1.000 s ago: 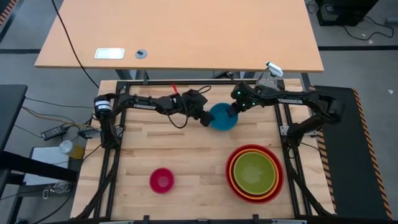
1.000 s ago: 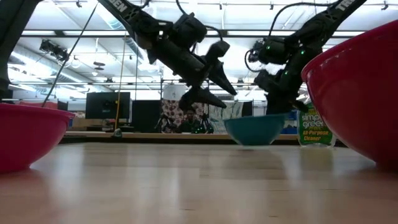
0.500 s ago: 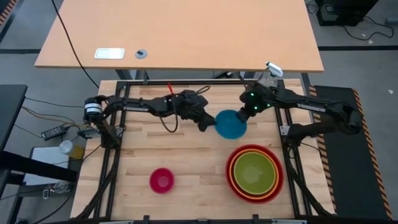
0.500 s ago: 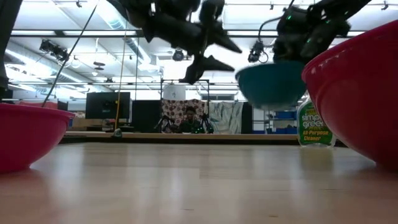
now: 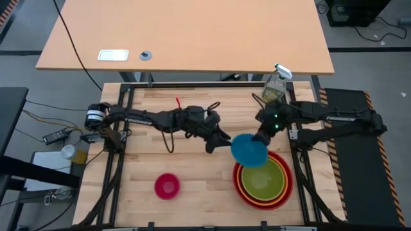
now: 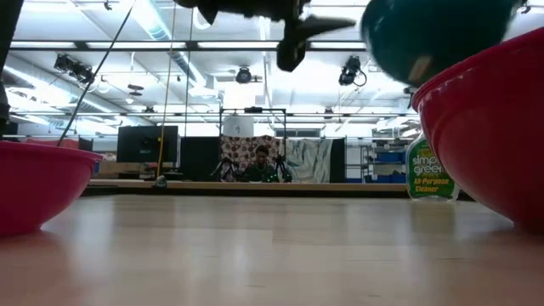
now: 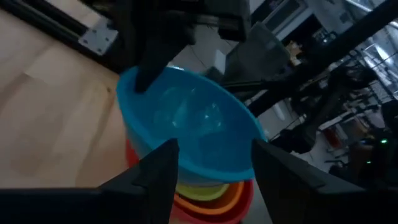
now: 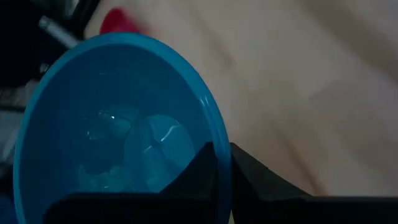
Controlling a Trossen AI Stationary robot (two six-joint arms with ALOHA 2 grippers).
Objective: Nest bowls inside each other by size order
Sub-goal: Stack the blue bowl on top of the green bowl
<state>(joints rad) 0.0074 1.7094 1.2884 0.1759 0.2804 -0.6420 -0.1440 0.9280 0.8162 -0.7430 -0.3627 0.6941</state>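
Note:
The blue bowl [image 5: 247, 151] hangs in the air over the far left rim of the stack, where the green bowl [image 5: 264, 177] sits in the orange bowl [image 5: 240, 183], which sits in the red bowl [image 5: 288, 192]. My right gripper [image 5: 260, 138] is shut on the blue bowl. My left gripper [image 5: 220, 144] is open just left of it, the bowl showing beyond its fingers in the left wrist view [image 7: 211, 180]. The pink bowl [image 5: 167, 186] stands on its base at the table's near left. My right gripper pinches the blue bowl's rim [image 8: 214, 134] on its far right side, one finger inside the bowl and one outside. The fingers slant down from the far right. The bowl is lifted clear of the table [image 6: 429, 34]. Whether my left gripper touches the bowl's left wall [image 7: 186, 149], I cannot tell.
A clear spray bottle [image 5: 275, 85] stands at the table's far right edge, also showing in the low view [image 6: 429, 174]. Bare wood lies between the pink bowl and the stack [image 5: 205, 186]. A black frame [image 5: 122, 160] borders the table.
My right gripper has lifted the blue bowl off the table and carried it toward the near right, to above the stack's far left rim. My left gripper, open, has followed beside the bowl toward the near right and risen with it.

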